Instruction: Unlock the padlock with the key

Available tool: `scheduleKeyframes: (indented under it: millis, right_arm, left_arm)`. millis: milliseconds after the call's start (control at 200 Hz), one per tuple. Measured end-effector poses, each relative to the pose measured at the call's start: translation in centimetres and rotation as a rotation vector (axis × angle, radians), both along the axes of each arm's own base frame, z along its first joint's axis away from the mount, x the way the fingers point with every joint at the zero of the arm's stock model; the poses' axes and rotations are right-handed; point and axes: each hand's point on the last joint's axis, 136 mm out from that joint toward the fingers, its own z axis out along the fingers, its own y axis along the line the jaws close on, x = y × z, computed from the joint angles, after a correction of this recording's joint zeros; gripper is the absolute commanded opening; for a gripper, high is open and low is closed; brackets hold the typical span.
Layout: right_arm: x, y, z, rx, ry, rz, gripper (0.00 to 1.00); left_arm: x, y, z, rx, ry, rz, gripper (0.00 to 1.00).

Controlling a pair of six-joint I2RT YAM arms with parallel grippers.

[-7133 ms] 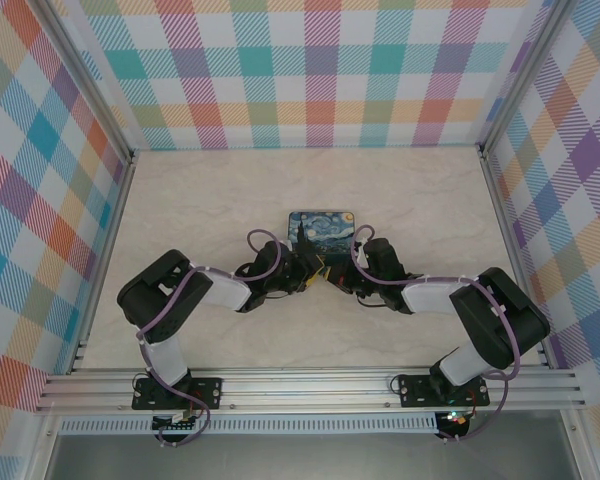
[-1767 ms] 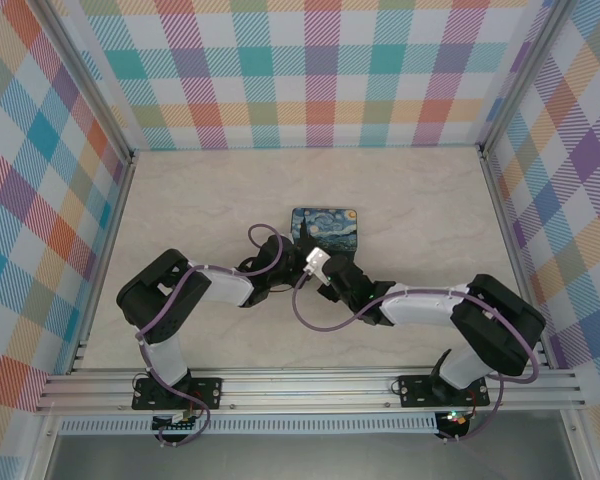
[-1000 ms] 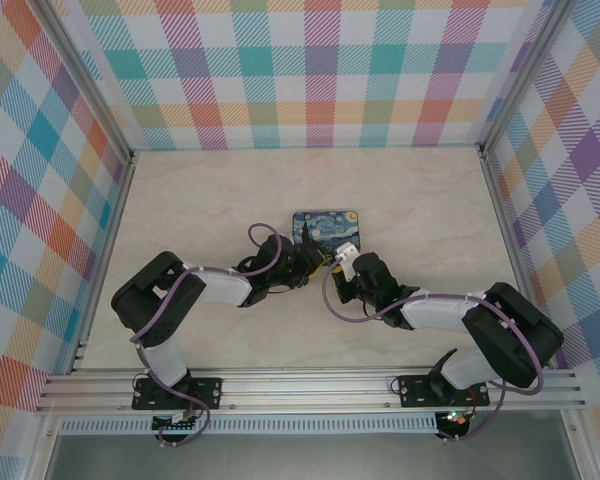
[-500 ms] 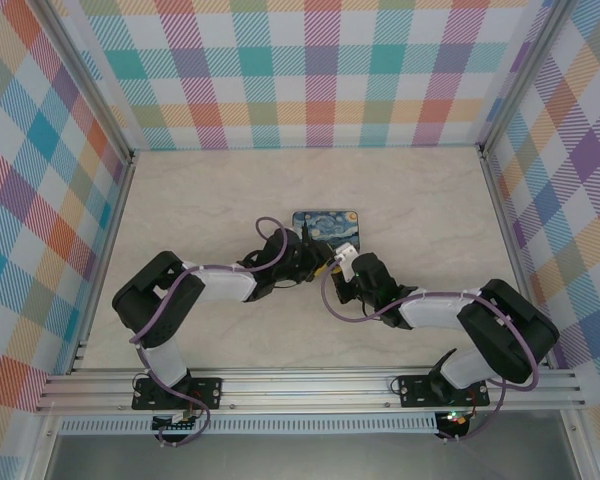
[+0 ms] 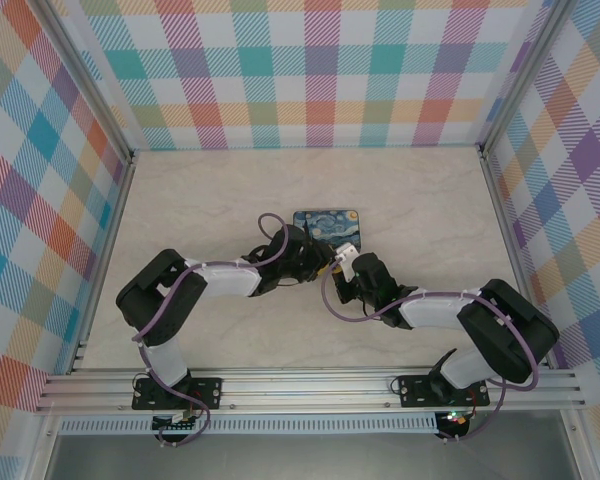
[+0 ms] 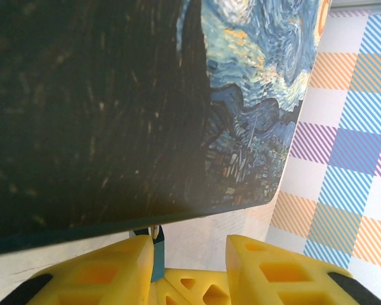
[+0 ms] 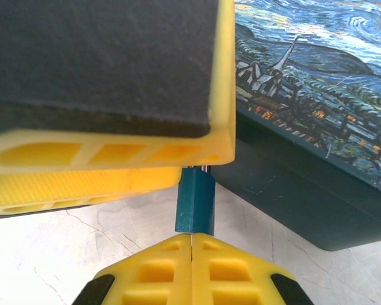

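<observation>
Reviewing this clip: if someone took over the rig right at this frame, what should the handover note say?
Left pincer: open, with the padlock close beside one finger, not clamped.
Right pincer: shut, tips at the padlock's near end.
Padlock: upright at the near side of the painted box; its shackle is mostly hidden behind a left finger.
Key: cannot be made out; possibly pinched in the right pincer.
Done: both pincers are at the padlock.
Left: seat and turn the key, free the shackle. Nothing shows it unlocked.
</observation>
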Motion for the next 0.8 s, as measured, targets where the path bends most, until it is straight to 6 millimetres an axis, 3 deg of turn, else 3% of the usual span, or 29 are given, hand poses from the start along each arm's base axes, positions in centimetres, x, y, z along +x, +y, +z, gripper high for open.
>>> scheduleKeyframes:
  millis: [205,470,800]
  right_arm:
    - [0.0,0.0,0.1,0.003,-0.003,0.001,0.00]
    - [0.0,0.1,0.1,0.003,-0.004,0.001,0.00]
    - [0.0,0.2,0.2,0.009,-0.002,0.007,0.00]
  left_arm:
    - [-0.6,0.6,-1.7,0.057,0.052,-0.001,0.37]
    - [-0.7,0.6,-1.8,0.069,0.064,0.004,0.37]
    - [-0.6,0.2,-1.9,0.073,0.064,0.000,0.27]
